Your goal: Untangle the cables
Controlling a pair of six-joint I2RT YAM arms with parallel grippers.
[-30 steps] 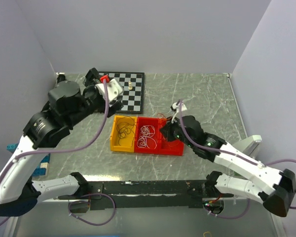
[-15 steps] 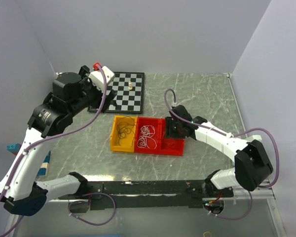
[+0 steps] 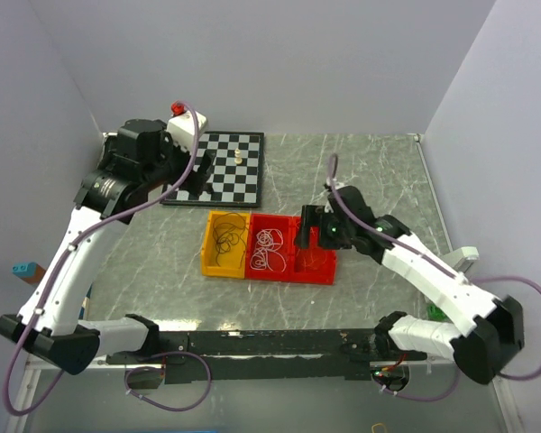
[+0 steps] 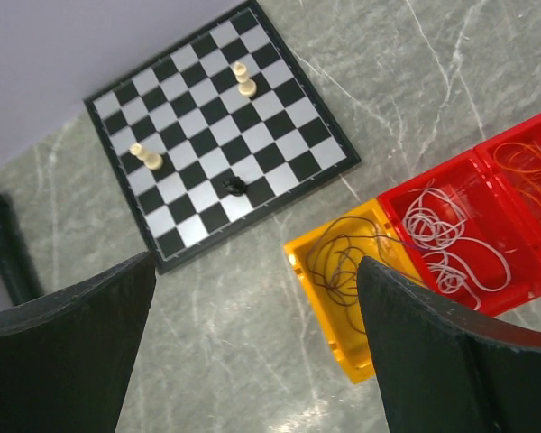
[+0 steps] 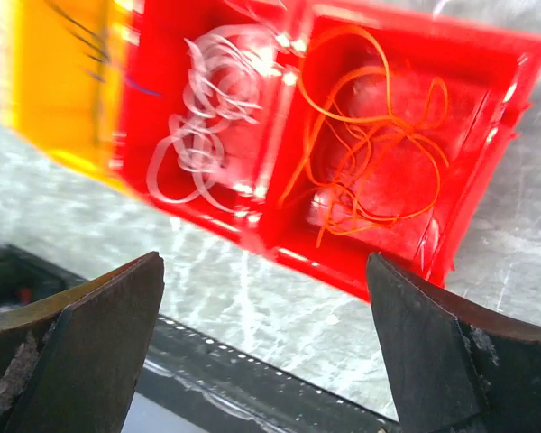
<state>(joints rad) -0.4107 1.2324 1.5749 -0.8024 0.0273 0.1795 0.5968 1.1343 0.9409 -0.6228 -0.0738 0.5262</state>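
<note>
Three bins stand in a row, each with a thin looped cable lying loose in it. The orange cable (image 5: 370,135) lies in the right red bin (image 3: 317,267). The white cable (image 3: 269,248) fills the middle red bin. The dark cable (image 3: 225,237) sits in the yellow bin (image 3: 211,262). My right gripper (image 3: 308,231) hovers above the right red bin, open and empty (image 5: 264,271). Open too, my left gripper (image 3: 201,173) hangs high over the chessboard's left edge and holds nothing (image 4: 252,271).
A chessboard (image 3: 249,180) with a few pieces lies at the far left, behind the bins. A black rail (image 3: 270,343) runs along the near table edge. A blue object (image 3: 22,269) sits off the table's left side. White walls close in the table on three sides.
My right gripper has opened and come down a little over the right red bin, leaving the orange cable inside. My left arm has come down lower, still open.
</note>
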